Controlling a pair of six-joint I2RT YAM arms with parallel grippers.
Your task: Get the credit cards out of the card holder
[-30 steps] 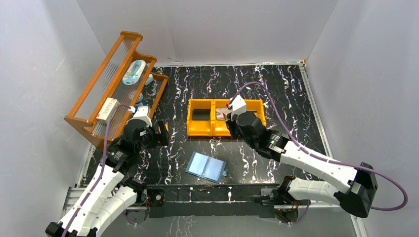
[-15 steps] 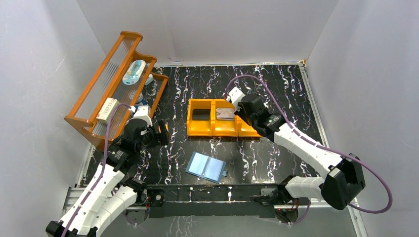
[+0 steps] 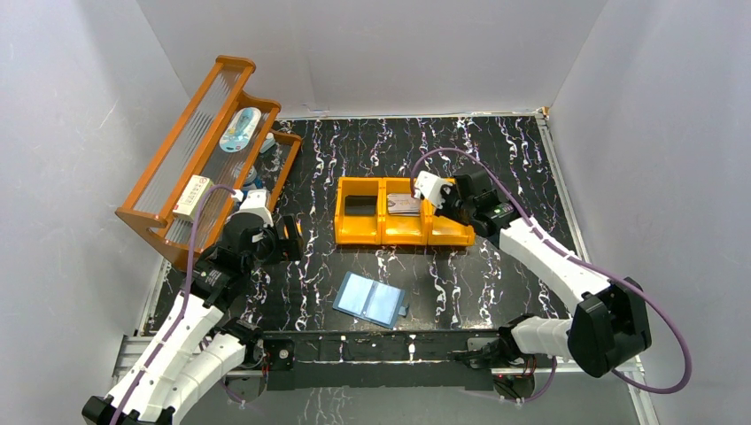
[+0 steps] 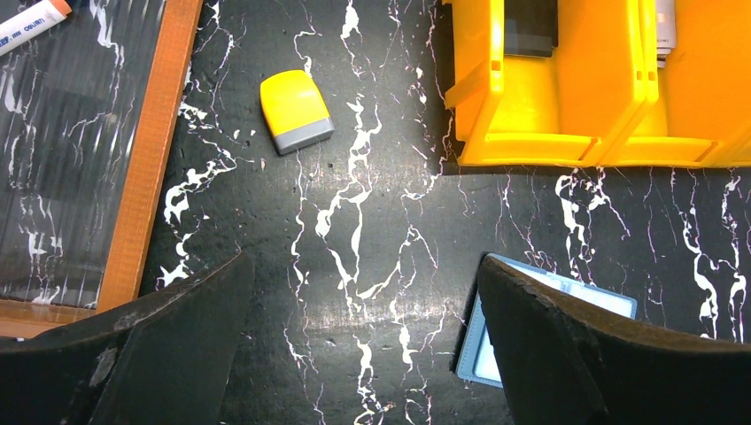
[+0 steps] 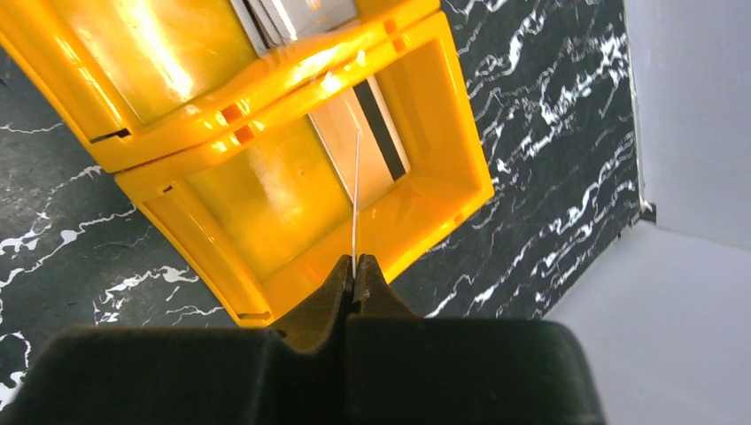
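Observation:
The teal-blue card holder (image 3: 370,300) lies open and flat near the table's front; in the left wrist view only its pale edge (image 4: 476,359) shows beside the right finger. My right gripper (image 5: 354,266) is shut on a thin credit card (image 5: 356,190), seen edge-on, above the right-hand compartment of the orange bin (image 5: 447,181). From above, that gripper (image 3: 450,212) hangs over the bin's right end. More credit cards (image 3: 403,204) lie in the middle compartment. My left gripper (image 4: 372,328) stands wide open over bare table, left of the card holder, with nothing between its fingers.
An orange-framed rack (image 3: 204,150) with small items leans at the far left. A small yellow block with a grey end (image 4: 297,111) sits on the table between the rack and the bin (image 4: 531,133). Grey walls close in both sides and the back.
My right arm has swung right, carrying the card from over the bin's middle compartment to over its right compartment. The left arm and the card holder have not moved.

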